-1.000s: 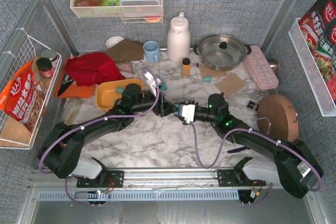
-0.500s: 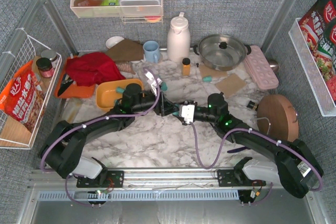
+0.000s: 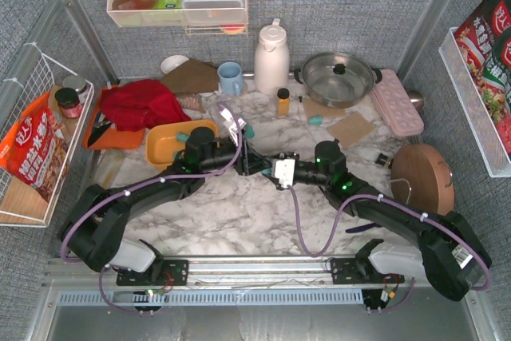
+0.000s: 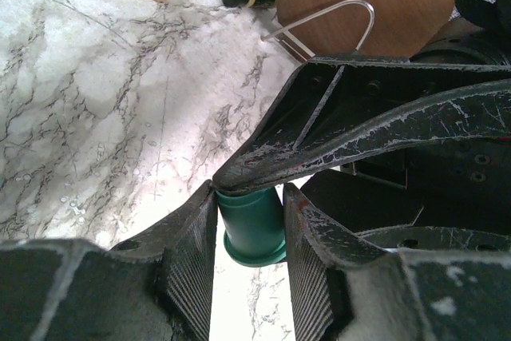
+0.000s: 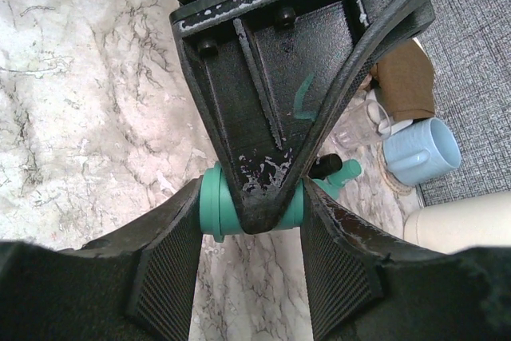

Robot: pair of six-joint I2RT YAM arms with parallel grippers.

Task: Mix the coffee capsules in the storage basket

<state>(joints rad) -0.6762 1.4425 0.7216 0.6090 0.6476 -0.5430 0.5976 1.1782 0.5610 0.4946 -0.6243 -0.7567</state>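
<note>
Left pincer [image 4: 251, 197] and right pincer [image 5: 251, 205], each part-open, both clamp one teal-green cup-shaped coffee capsule [image 4: 254, 229]. A mistimed release risks it rolling away across the marble desk [image 4: 104, 101].

Teal capsule [image 5: 210, 205] between pads of right claw [image 5: 251, 209], blue mug [image 5: 423, 152] beyond

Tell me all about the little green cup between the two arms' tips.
The green capsule is a small, smooth teal cup, plastic-looking, with a flared rim at one end. Held over the marble table, it sits between the left fingers, touching its sides, and the right fingers, at its two ends.
</note>
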